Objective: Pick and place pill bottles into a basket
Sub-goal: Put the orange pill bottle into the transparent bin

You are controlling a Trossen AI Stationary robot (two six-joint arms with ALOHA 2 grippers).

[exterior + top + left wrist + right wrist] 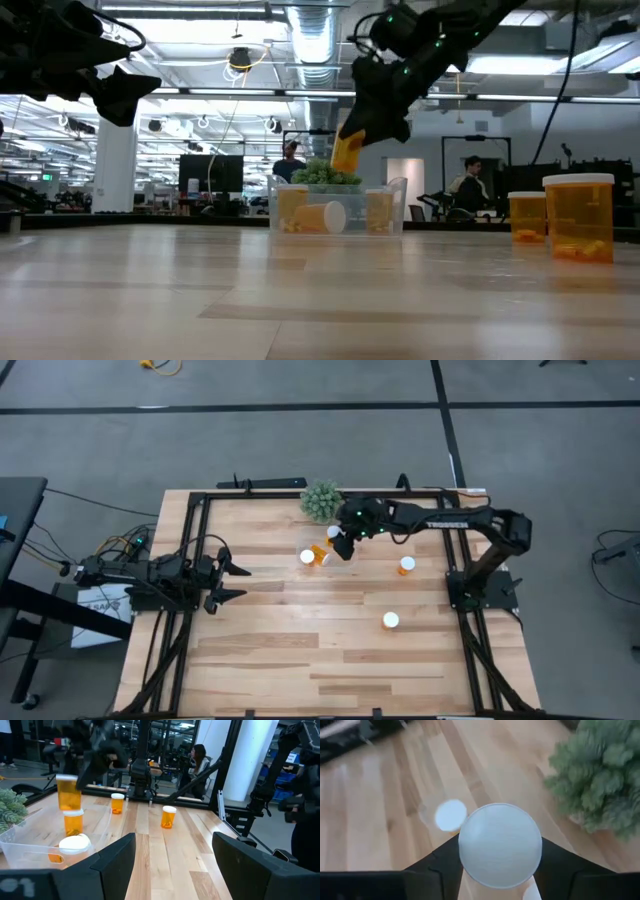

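From above, our right gripper (343,546) hangs over the basket (318,560) beside the plant (321,501), our left gripper (232,581) parked wide apart at the table's left. At table level, its jaws clamp a pill bottle (346,152) above the basket. Our right wrist shows the white cap (500,845) between the fingers; it seems light, rigid and slick, best gripped across the body.

A: The bench (300,660) looks like pale, smooth wood planks with a slight sheen.
B: The pill bottles (577,218) are translucent orange plastic with matt white caps; the basket (396,212) is clear, glossy plastic.
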